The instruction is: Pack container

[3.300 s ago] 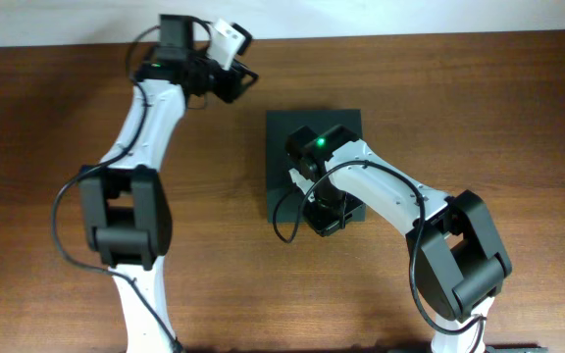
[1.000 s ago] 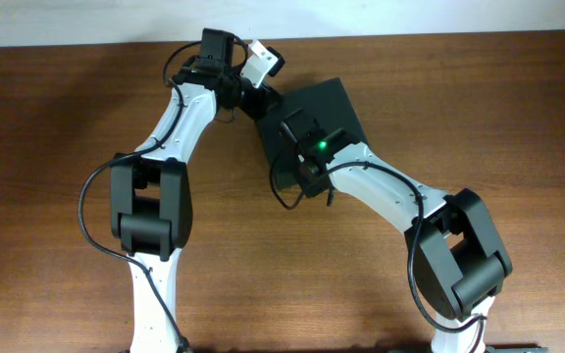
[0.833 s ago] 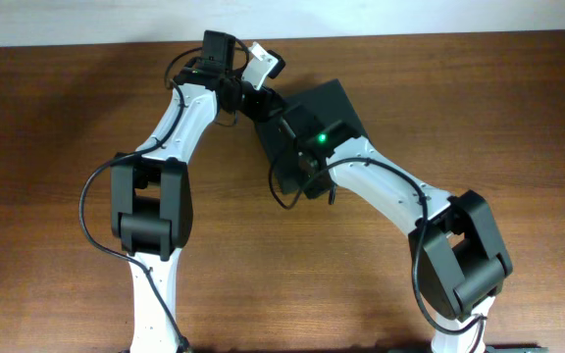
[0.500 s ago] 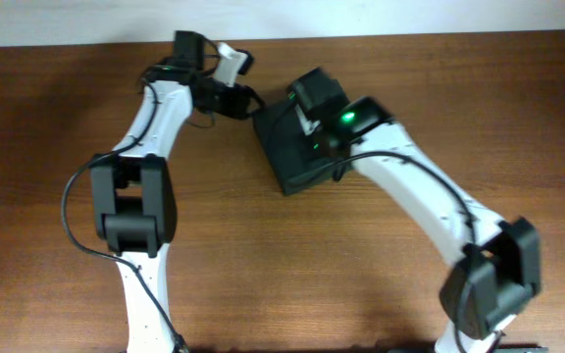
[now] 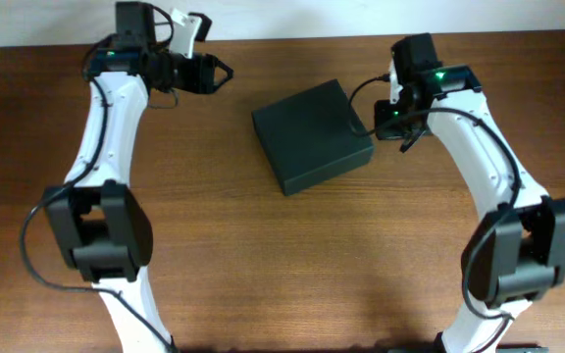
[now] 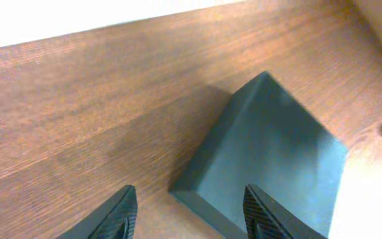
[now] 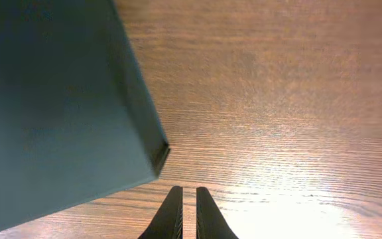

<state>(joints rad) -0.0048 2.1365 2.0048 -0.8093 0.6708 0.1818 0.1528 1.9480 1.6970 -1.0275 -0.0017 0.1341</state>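
The container [image 5: 312,135] is a dark green box lying shut and skewed on the wooden table; it also shows as the container [image 6: 270,153] in the left wrist view and the container [image 7: 52,99] in the right wrist view. My left gripper [image 5: 226,74] hovers behind and left of it, apart from it, open and empty. In the left wrist view the left gripper [image 6: 190,216] faces the box's near corner. My right gripper [image 5: 401,137] sits just off the box's right corner, shut on nothing. The right gripper [image 7: 188,214] has its fingers nearly together over bare wood.
A pale wall edge [image 5: 361,18] runs along the table's far side. A dark cable [image 5: 361,93] loops from the right wrist above the box's right end. Bare wood lies in front of the box and on both sides.
Both arms have drawn away from the container: the left one back and left, the right one off the lid to the right. The left jaws opened wider. The box sits turned a little.
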